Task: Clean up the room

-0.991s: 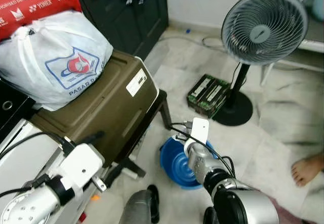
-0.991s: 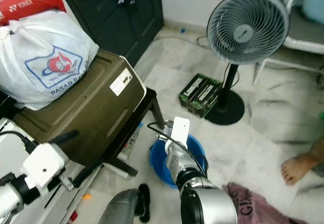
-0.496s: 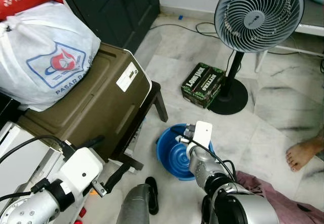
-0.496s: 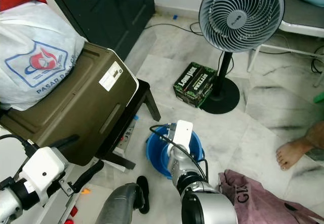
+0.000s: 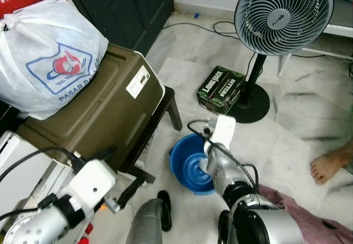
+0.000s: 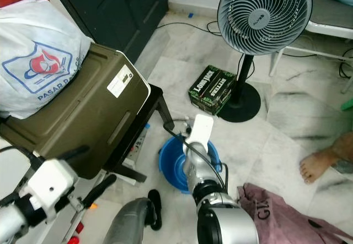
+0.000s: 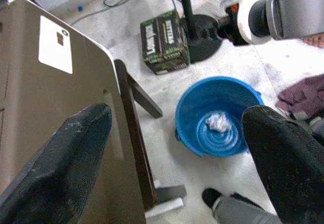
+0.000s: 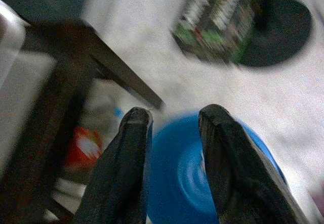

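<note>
Two robot hands, both empty. The right hand [image 8: 169,148] hovers over a blue bucket [image 5: 190,167] on the floor, fingers slightly parted. The left hand [image 7: 177,153], fingers spread wide, is beside an olive case [image 5: 105,114]. Crumpled paper [image 7: 218,123] lies inside the bucket.

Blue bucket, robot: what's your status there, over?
Right gripper open, empty, over blue bucket. Left gripper open, beside brown case. White crumpled scrap in bucket. Fan, green box close by.
</note>
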You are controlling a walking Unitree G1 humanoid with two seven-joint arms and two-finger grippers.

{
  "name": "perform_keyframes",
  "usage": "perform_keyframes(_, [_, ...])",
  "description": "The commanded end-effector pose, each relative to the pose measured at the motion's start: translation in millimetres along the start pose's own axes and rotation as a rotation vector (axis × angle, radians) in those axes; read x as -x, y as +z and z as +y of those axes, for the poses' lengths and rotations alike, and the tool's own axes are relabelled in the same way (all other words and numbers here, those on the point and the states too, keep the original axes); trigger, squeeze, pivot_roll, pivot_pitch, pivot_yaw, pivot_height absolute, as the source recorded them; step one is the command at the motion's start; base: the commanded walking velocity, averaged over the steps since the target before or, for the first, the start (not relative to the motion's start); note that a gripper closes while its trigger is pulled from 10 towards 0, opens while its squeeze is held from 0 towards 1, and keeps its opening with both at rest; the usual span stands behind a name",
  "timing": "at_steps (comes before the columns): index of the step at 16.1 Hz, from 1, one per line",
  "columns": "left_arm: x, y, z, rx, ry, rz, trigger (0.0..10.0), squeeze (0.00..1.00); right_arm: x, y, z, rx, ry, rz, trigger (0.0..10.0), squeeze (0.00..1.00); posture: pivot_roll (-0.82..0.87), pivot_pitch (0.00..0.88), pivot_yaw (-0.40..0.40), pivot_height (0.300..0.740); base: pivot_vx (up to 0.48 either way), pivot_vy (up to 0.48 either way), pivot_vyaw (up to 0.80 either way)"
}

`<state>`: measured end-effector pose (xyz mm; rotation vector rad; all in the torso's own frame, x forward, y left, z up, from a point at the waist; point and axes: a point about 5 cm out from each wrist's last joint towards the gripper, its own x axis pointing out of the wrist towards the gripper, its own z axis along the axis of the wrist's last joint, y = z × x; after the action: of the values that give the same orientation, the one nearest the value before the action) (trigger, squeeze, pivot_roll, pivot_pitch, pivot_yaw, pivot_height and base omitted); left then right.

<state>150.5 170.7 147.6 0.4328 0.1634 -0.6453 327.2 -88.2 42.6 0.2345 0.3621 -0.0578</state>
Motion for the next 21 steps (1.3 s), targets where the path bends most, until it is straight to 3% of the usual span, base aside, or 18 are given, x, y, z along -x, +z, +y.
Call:
perform_keyframes(1, [-2.1, -6, -0.4, 0.005, 0.009, 0.027, 10.0, 0.0, 6.4, -3, 29.2, -0.016, 0.128, 0.001, 10.0, 1.0, 0.24, 0.271, 0.131, 0.74, 0.0, 0.0, 0.0])
perform_keyframes(3, [-14.6, -9, 2.3, 0.015, 0.052, -0.002, 10.0, 0.0, 23.5, 1, 48.1, 0.067, 0.358, -0.069, 10.0, 1.0, 0.2, 0.238, 0.097, 0.74, 0.0, 0.0, 0.0])
perform_keyframes(4, [-19.4, -9, 3.0, 0.021, 0.067, -0.011, 10.0, 0.0, 27.9, 0, 47.4, 0.086, 0.393, -0.078, 10.0, 1.0, 0.17, 0.221, 0.08, 0.74, 0.0, 0.0, 0.0])
perform_keyframes(6, [-39.1, -10, 3.1, 0.052, 0.134, -0.06, 10.0, 0.0, 60.2, -1, 30.3, 0.16, 0.534, -0.124, 10.0, 1.0, 0.11, 0.16, 0.032, 0.74, 0.0, 0.0, 0.0])
perform_keyframes(8, [-52.9, -14, 2.1, 0.072, 0.172, -0.084, 10.0, 0.0, 73.2, 4, 12.5, 0.256, 0.583, -0.16, 10.0, 1.0, 0.06, 0.111, 0.0, 0.74, 0.0, 0.0, 0.0])
perform_keyframes(10, [-69.3, -18, 4.3, 0.083, 0.232, -0.107, 10.0, 0.0, 73.6, 13, -12.6, 0.266, 0.511, -0.178, 10.0, 1.0, 0.01, 0.045, -0.018, 0.74, 0.0, 0.0, 0.0])
perform_keyframes(12, [-79.5, -24, 8.0, 0.134, 0.31, -0.117, 10.0, 0.0, 86.8, 18, -32.5, 0.291, 0.473, -0.207, 10.0, 1.0, -0.02, 0.0, -0.014, 0.74, 0.0, 0.0, 0.0])
perform_keyframes(13, [-82.1, -24, 9.5, 0.131, 0.332, -0.125, 10.0, 0.0, 90.9, 20, -39.2, 0.268, 0.449, -0.213, 10.0, 0.86, -0.03, 0.0, -0.016, 0.74, 0.0, 0.0, 0.0])
perform_keyframes(14, [-87.5, -28, 15.1, 0.127, 0.37, -0.13, 10.0, 0.0, 95.8, 20, -51.6, 0.313, 0.385, -0.215, 10.0, 0.0, -0.04, 0.0, -0.024, 0.74, 0.0, 0.0, 0.0])
perform_keyframes(17, [-92.8, -34, 30.9, 0.123, 0.506, -0.122, 10.0, 0.0, 97.9, 26, -69.8, 0.393, 0.255, -0.251, 10.0, 0.0, -0.04, 0.0, -0.049, 0.74, 0.0, 0.0, 0.0])
perform_keyframes(18, [-92.1, -41, 39.1, 0.108, 0.611, -0.096, 10.0, 0.0, 95.7, 24, -75.9, 0.402, 0.179, -0.215, 10.0, 0.0, -0.05, 0.0, -0.052, 0.74, 0.0, 0.0, 0.0])
perform_keyframes(21, [-89.0, -47, 43.8, 0.137, 0.707, -0.085, 10.0, 0.0, 92.6, 26, -79.8, 0.398, 0.141, -0.216, 10.0, 0.0, -0.04, 0.0, -0.051, 0.74, 0.0, 0.0, 0.0])
